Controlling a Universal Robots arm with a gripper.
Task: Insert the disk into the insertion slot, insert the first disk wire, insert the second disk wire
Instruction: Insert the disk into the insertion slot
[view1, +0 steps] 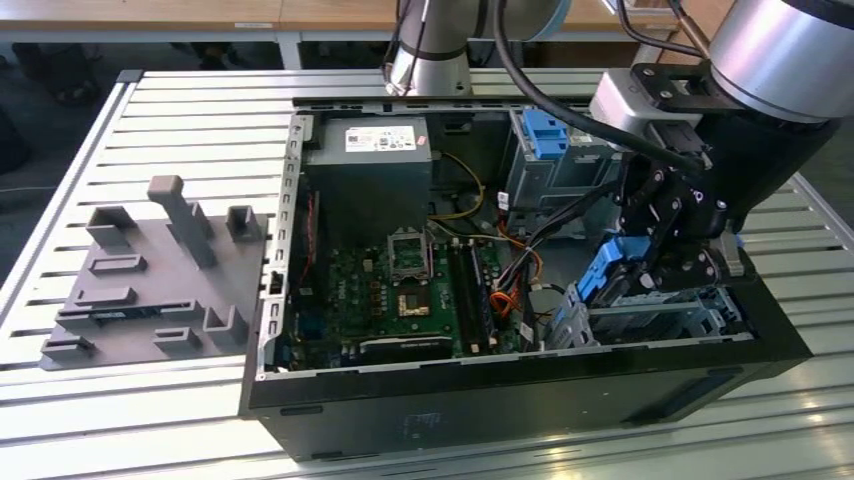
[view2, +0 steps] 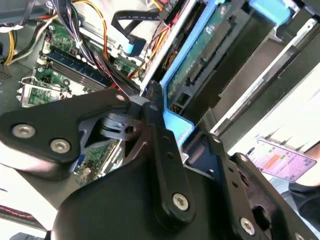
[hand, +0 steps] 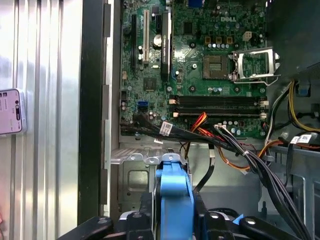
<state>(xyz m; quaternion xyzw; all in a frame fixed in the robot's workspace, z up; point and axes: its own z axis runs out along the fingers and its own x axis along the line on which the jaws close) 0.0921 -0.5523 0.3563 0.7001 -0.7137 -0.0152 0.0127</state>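
In the exterior view my gripper (view1: 638, 272) is shut on the disk (view1: 610, 268), holding it on edge by its bright blue caddy, low inside the open computer case. Just under and beside it sits the insertion slot (view1: 667, 318), a silver perforated cage. The second wrist view shows the disk's green circuit side (view2: 212, 42) and blue frame running away from my gripper (view2: 182, 132). In the first wrist view the caddy's edge (hand: 173, 185) stands between my fingers (hand: 202, 220), with the cage's metal (hand: 132, 175) behind. A black cable with a blue plug (view2: 131, 47) lies loose nearby.
The motherboard (view1: 400, 280) fills the case floor, with a wire bundle (hand: 235, 150) crossing beside the cage. A taller grey bay with a blue bracket (view1: 547, 150) and the power supply (view1: 380, 150) stand at the back. A grey fixture plate (view1: 147, 280) lies outside, and a phone (hand: 10, 111).
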